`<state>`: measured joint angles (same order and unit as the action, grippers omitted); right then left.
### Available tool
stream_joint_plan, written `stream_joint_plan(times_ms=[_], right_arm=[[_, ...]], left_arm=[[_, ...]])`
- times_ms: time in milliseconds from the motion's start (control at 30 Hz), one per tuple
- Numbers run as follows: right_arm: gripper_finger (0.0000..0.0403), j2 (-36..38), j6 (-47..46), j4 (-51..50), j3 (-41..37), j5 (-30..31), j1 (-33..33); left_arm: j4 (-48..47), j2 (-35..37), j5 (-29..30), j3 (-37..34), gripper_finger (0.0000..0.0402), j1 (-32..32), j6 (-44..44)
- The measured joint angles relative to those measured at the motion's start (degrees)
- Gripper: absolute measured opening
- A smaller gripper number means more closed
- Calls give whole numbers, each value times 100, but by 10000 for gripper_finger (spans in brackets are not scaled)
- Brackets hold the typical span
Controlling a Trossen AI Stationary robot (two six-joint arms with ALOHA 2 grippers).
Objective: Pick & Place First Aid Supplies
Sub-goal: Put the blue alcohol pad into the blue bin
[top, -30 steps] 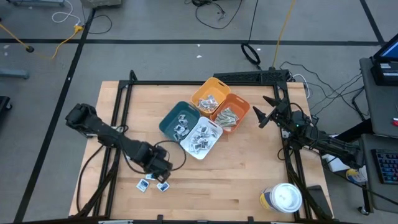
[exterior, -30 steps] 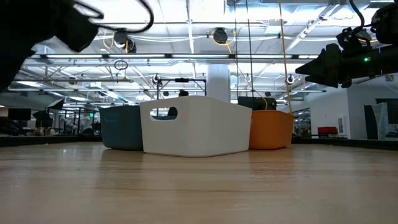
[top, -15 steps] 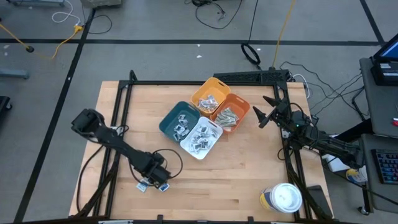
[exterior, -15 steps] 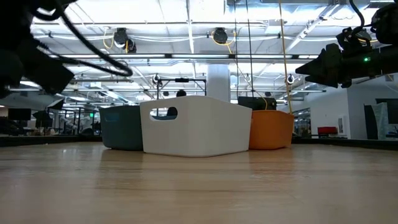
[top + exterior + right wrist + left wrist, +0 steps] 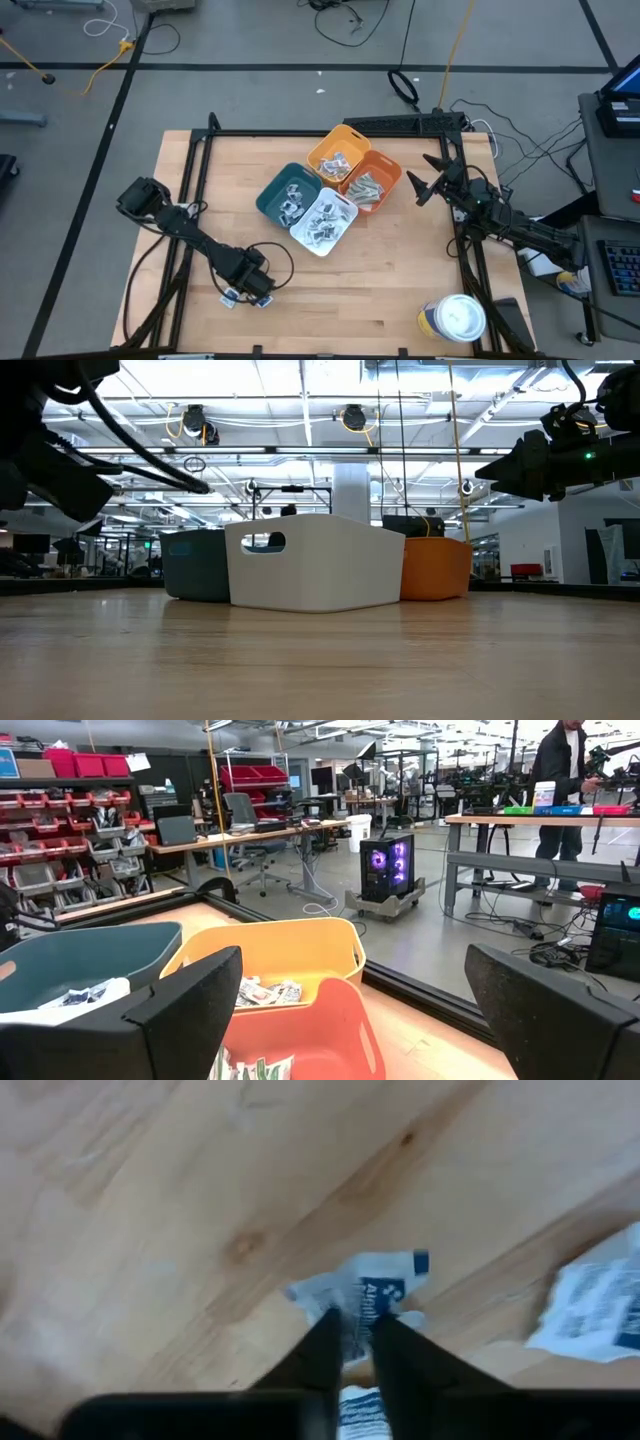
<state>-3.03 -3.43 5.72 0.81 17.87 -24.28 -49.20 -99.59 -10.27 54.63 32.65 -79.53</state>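
Small white first aid packets with blue print lie on the wooden table near its front left. One packet (image 5: 368,1292) is between the fingers of my left gripper (image 5: 358,1338), which points down at the table and is shut on it; in the high view that gripper (image 5: 250,288) stands over the packets (image 5: 263,299). Another packet (image 5: 598,1305) lies flat beside it. My right gripper (image 5: 425,182) waits open at the table's right side, level, facing the bins. My left gripper pinches the white packet's middle (image 5: 360,1315) between its two fingertips (image 5: 325,1342), coming from above and pointing down. The packet is crumpled up between the fingers, and its printed end (image 5: 385,1285) still lies on the table.
Four bins holding packets stand together at the table's middle back: teal (image 5: 285,193), white (image 5: 322,222), yellow (image 5: 338,155), orange (image 5: 372,180). A round white-lidded tub (image 5: 455,318) stands at the near right corner. A black frame (image 5: 200,150) borders the table.
My left gripper has come down and moved a little toward the table's near edge, onto the loose packets at the front left. My right arm has kept still.
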Motion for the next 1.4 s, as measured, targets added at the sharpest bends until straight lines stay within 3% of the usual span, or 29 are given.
stream_joint_plan(times_ms=[67, 133, 333, 967, 1067, 1400], right_arm=[[377, -1, -1, 0, -2, 0, -1], [377, 0, 0, 0, 0, 0, -1], [377, 0, -1, 0, 0, 0, -1], [377, 0, 0, 0, 0, 0, 0], [377, 0, 0, 0, 0, 0, -1], [377, 0, 0, 0, -1, 0, 0]], left_arm=[[-19, -2, -11, -7, 23, 1, 1], [-19, -4, -28, -5, 9, 1, 13], [-202, 266, -59, -23, 4, -45, 33], [-1099, 2156, -291, 6, 1, -567, 94], [-1408, 2119, -327, 192, 1, -947, 311], [-2210, 1241, -169, 1531, 0, -3129, 2149]])
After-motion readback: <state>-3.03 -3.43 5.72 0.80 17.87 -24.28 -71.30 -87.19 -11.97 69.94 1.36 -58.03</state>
